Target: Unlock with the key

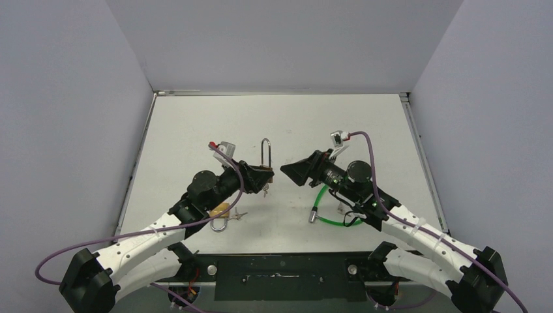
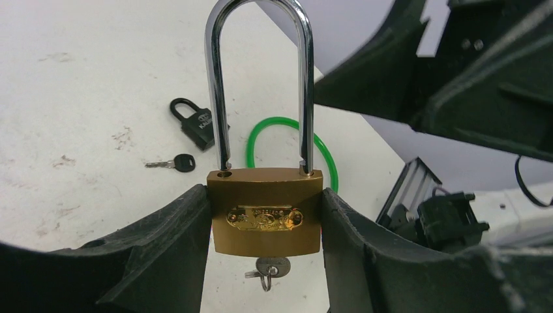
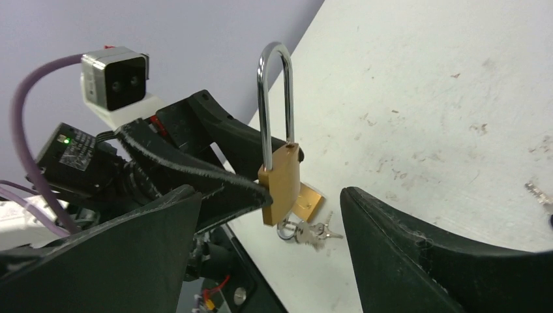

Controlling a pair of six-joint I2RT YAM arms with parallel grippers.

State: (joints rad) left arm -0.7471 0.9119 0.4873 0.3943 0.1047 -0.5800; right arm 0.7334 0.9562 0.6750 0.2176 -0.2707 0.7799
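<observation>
One padlock (image 2: 265,218) clamped upright in left tool (image 2: 264,195), key (image 2: 270,267) below.

The fingers (image 2: 163,248) of the left gripper (image 2: 264,190) cover both side faces of the brass padlock (image 2: 266,212), and the lettering on its plate is too small to read. The key (image 2: 270,268) below it shows only its head and ring; its blade is hidden inside the body. The green cable loop (image 2: 250,150) runs out of sight behind the shackle and body. In the top view, a second brass padlock (image 1: 220,212) lies partly under the left arm. In the right wrist view, a small metal piece (image 3: 538,193) is cut off by the right edge and cannot be identified.
</observation>
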